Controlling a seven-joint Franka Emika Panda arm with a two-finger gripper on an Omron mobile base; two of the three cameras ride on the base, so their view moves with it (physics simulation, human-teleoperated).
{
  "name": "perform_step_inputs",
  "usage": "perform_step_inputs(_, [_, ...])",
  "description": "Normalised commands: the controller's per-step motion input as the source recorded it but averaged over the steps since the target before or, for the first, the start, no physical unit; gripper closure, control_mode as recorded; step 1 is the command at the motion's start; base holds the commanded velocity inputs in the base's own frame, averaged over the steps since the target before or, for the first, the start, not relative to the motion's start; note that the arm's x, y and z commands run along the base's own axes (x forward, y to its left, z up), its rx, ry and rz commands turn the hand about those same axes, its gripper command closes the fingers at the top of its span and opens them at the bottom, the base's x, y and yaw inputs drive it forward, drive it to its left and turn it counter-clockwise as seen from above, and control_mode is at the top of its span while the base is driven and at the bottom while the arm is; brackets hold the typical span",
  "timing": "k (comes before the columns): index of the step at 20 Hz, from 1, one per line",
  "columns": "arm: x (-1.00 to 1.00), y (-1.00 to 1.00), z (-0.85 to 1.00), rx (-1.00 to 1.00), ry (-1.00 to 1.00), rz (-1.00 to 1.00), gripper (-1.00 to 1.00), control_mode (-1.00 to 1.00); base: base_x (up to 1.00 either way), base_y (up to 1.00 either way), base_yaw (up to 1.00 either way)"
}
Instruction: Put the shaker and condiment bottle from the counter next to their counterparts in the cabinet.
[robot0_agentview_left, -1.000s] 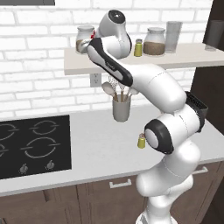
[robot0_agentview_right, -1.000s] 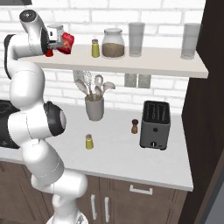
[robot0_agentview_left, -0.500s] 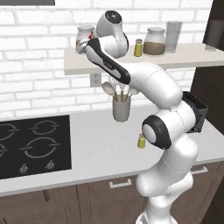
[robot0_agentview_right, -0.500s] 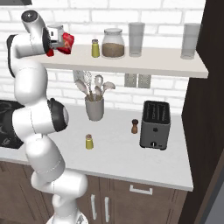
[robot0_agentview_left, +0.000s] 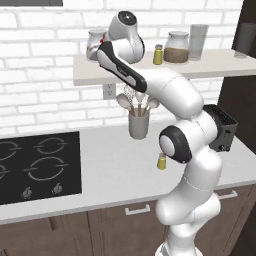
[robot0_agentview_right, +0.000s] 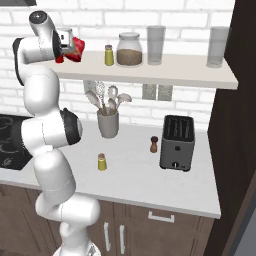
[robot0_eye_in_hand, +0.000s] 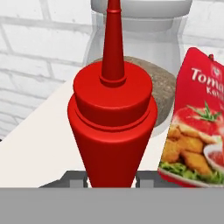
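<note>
The claw (robot0_eye_in_hand: 109, 179) is grasping the slim red plastic squeeze bottle with a pointed nozzle (robot0_eye_in_hand: 113, 127), holding it upright over the left end of the pale beige shelf board (robot0_agentview_right: 165, 70), just beside a red ketchup packet (robot0_eye_in_hand: 197, 127). Judged light, smooth and squeezable; the lower body is the sound hold. The small yellow-green shaker (robot0_agentview_right: 102, 162) is standing on the pale grey bench (robot0_agentview_right: 150, 175).

Pale worktop (robot0_agentview_right: 150, 175) carries a hob (robot0_agentview_left: 35, 165) at left, a utensil pot (robot0_agentview_right: 108, 124), a small yellow-green shaker (robot0_agentview_right: 102, 162), a brown grinder (robot0_agentview_right: 154, 144) and a toaster (robot0_agentview_right: 177, 143); the shelf (robot0_agentview_right: 165, 70) bears jars, glasses and a second shaker (robot0_agentview_right: 109, 55).
</note>
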Motion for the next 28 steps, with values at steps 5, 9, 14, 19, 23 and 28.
perform_step_inputs(5, [0.16, 0.04, -0.07, -0.02, 0.0, 0.0, 1.0, -1.0, 0.0, 0.0, 0.0])
perform_step_inputs(9, [0.09, 0.06, -0.11, -0.03, 0.0, 0.0, 1.0, -1.0, 0.0, 0.0, 0.0])
perform_step_inputs(14, [0.08, 0.0, -0.09, 0.0, 0.0, 0.0, 1.0, -1.0, 0.0, 0.0, 0.0])
perform_step_inputs(19, [0.0, 0.0, -0.16, 0.0, 0.0, 0.0, -1.0, -1.0, 0.0, 0.0, 0.0])
perform_step_inputs(23, [0.0, 0.0, -0.18, 0.0, 0.0, 0.0, -1.0, -1.0, 0.0, 0.0, 0.0])
perform_step_inputs(28, [0.0, 0.0, -0.06, 0.0, 0.0, 0.0, -1.0, -1.0, 0.0, 0.0, 0.0])
